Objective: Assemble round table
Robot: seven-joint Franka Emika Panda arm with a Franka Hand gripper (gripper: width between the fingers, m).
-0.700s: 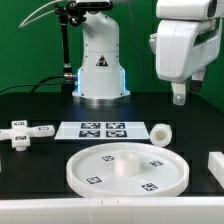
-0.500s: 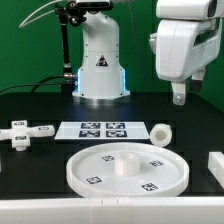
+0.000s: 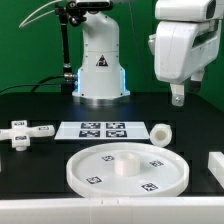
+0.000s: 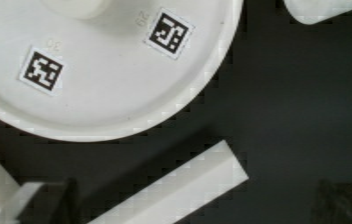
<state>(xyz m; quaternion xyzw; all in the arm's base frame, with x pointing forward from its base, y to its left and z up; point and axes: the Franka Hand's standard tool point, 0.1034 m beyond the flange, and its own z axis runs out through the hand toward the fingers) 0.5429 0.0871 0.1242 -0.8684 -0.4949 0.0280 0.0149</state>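
Observation:
The large rimmed round disc [image 3: 127,167] lies flat at the front middle of the black table, with tags on its face. It also shows in the wrist view [image 4: 84,70]. The short cylindrical leg [image 3: 161,131] lies behind it toward the exterior view's right. The cross-shaped foot [image 3: 22,131] lies at the exterior view's left. My gripper [image 3: 178,97] hangs high above the table at the exterior view's right, apart from all parts. In the wrist view the gripper [image 4: 187,205] is open and empty, with its dark fingers [image 4: 31,202] far apart.
The marker board [image 3: 103,129] lies behind the disc, in front of the robot base [image 3: 98,70]. A white block [image 3: 215,165] sits at the exterior view's right edge. A white bar [image 4: 173,180] lies on the table below the gripper in the wrist view.

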